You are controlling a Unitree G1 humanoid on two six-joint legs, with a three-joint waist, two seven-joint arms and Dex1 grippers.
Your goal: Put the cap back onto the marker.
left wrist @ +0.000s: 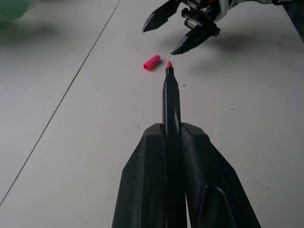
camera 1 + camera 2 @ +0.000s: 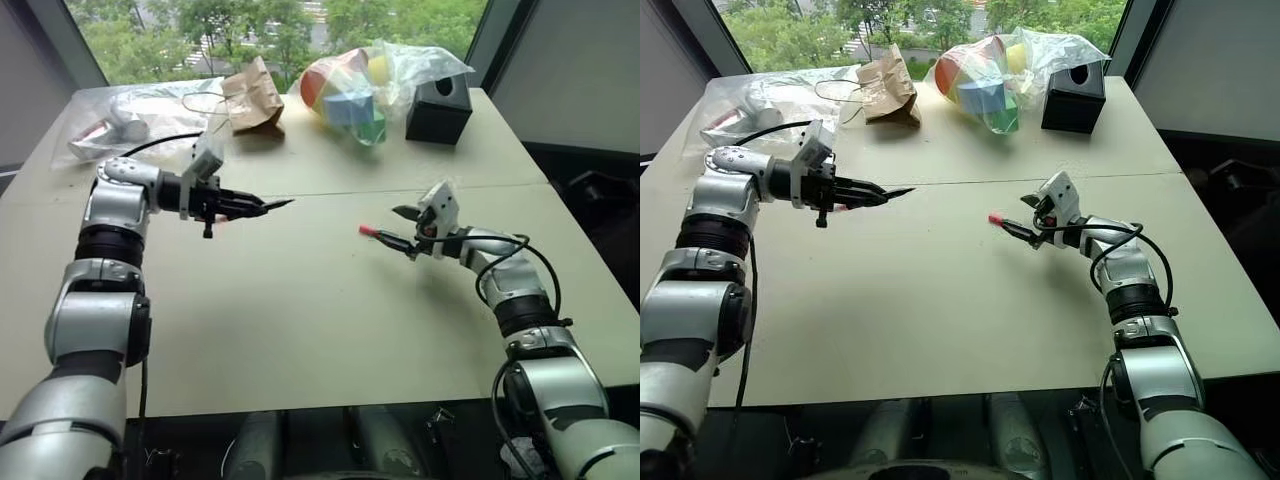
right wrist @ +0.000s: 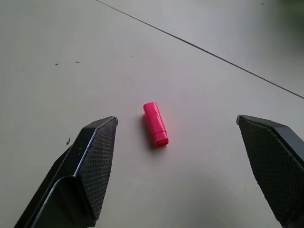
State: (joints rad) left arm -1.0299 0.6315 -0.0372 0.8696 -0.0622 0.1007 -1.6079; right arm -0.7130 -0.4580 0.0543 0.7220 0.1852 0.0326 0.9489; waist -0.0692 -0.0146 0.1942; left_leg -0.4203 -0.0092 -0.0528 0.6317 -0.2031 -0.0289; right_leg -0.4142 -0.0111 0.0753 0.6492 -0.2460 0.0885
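The marker [image 1: 171, 99] is a thin black stick with a bare red tip, and my left gripper [image 2: 260, 206] is shut on it. It is held above the left half of the table, pointing right at the cap [image 2: 367, 230]. The cap is a tiny pink-red cylinder lying on the table near the middle. My right gripper [image 3: 176, 119] stands open just right of the cap [image 3: 156, 124], low over the table. One finger is on either side of the cap and neither touches it. The left wrist view has the cap [image 1: 152, 62] beside the marker's tip, with the right gripper [image 1: 159, 40] behind it.
At the table's far side stand a brown paper bag [image 2: 250, 95], a clear bag of coloured blocks [image 2: 355, 85] and a black box [image 2: 438, 108]. A clear plastic bag [image 2: 130, 110] lies at the far left. A seam [image 2: 330, 193] crosses the tabletop.
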